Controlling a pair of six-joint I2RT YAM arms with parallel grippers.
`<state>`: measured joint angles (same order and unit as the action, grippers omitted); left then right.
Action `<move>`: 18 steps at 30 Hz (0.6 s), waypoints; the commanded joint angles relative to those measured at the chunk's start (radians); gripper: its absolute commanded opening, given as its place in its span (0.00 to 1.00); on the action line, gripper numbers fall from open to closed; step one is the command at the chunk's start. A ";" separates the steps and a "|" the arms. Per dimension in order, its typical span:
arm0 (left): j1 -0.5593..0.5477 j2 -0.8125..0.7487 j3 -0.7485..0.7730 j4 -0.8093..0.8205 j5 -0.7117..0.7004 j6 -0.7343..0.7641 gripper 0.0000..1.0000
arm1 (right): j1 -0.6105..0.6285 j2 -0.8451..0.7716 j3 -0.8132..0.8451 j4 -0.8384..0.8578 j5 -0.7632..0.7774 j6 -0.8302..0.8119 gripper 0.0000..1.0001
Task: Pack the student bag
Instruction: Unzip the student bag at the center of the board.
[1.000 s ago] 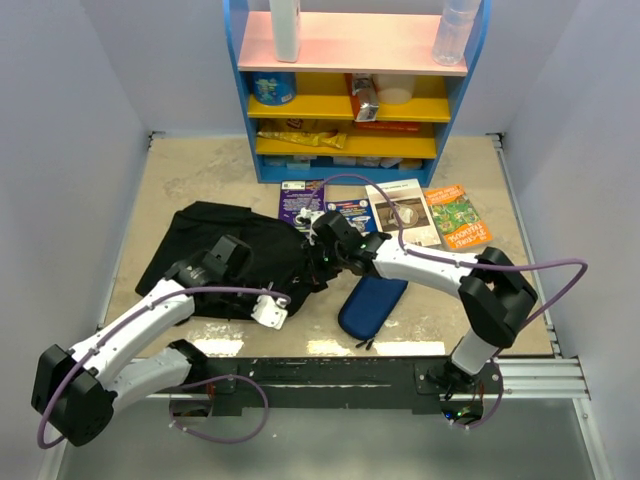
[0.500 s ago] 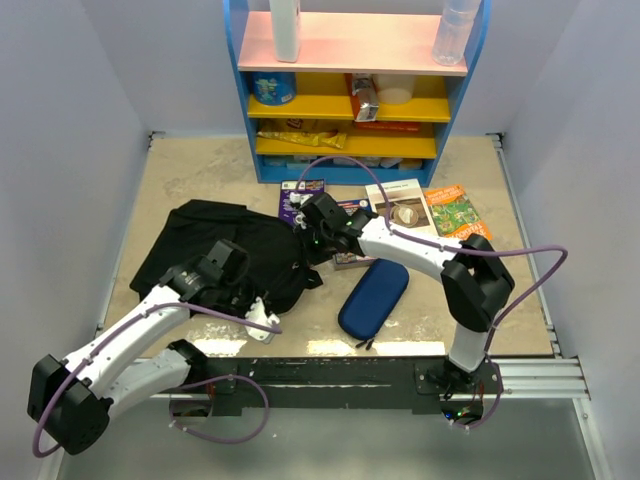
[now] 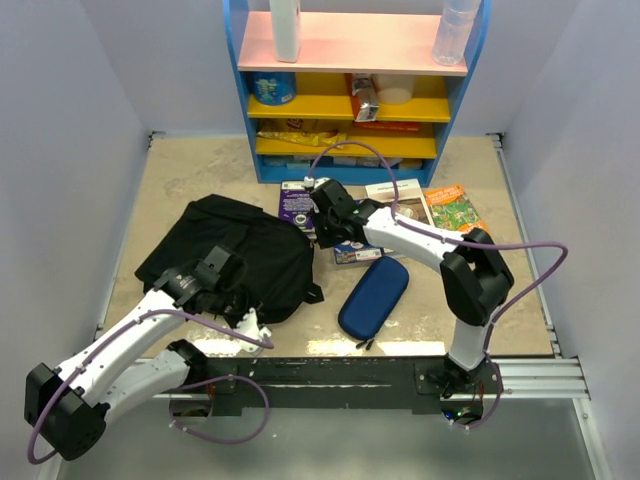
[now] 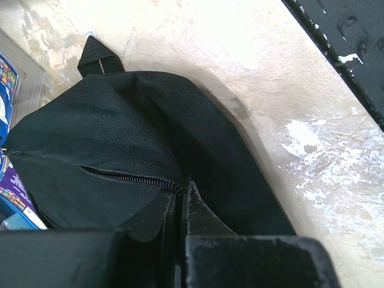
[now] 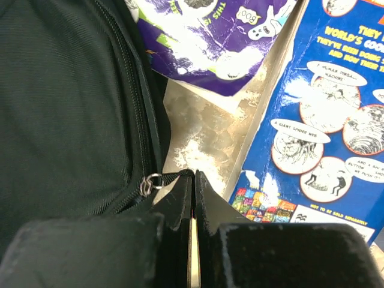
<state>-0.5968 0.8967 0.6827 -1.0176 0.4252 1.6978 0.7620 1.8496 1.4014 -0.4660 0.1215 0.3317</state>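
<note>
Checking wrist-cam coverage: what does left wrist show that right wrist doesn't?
Left wrist only: the student bag with its strap loop, a partly open zipper, and the black base rail. Right wrist only: the zipper pull pinched by the right gripper, plus readable covers of a purple book and a blue cartoon book. Both: black bag fabric, the beige table, and shut jaws. The left gripper grips the bag at its zipper.

The top view looks steeply down from above the near edge over the whole desk (image 3: pixel 180 170). Each wrist view sits very close to the bag (image 4: pixel 120 132), which all three views share.
</note>
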 commanded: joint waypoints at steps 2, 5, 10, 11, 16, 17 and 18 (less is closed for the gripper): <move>-0.008 -0.008 -0.009 -0.239 -0.011 -0.009 0.08 | -0.067 -0.150 -0.114 0.153 0.175 -0.028 0.00; -0.008 0.022 0.052 -0.217 0.026 -0.093 0.09 | -0.041 -0.223 -0.202 0.227 0.109 -0.017 0.00; -0.003 0.200 0.441 -0.299 0.205 -0.318 0.14 | 0.049 -0.273 -0.260 0.214 0.090 -0.025 0.00; -0.001 0.232 0.477 -0.299 0.224 -0.360 0.15 | 0.060 -0.277 -0.269 0.214 0.077 -0.019 0.00; 0.000 0.248 0.511 -0.190 0.362 -0.527 0.37 | 0.121 -0.294 -0.352 0.257 0.000 0.042 0.00; 0.000 0.258 0.502 -0.193 0.369 -0.524 0.43 | 0.123 -0.299 -0.384 0.286 -0.012 0.068 0.00; 0.000 0.265 0.477 -0.193 0.377 -0.526 0.60 | 0.125 -0.302 -0.401 0.300 -0.022 0.084 0.00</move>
<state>-0.5961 1.1423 1.1812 -1.2057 0.6708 1.3094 0.8604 1.5829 1.0657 -0.2588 0.1539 0.3500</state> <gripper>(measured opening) 0.404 0.011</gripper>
